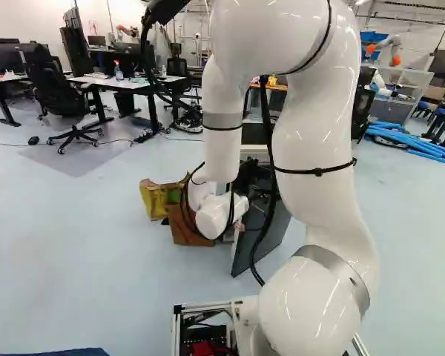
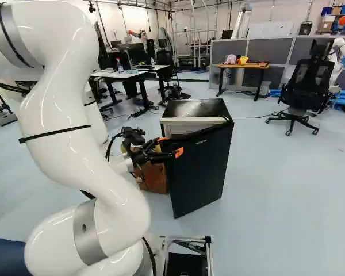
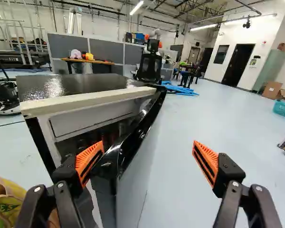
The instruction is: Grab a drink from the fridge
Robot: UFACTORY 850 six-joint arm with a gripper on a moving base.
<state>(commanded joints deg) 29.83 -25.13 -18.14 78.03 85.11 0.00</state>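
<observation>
Evidently: one black mini-fridge (image 2: 202,108), door (image 2: 198,167) standing ajar; one gripper (image 3: 148,142), fingers standing wide apart, straddling door edge, inner one likely serving for swinging it wider; drink presumably sitting inside, not showing clearly.
</observation>
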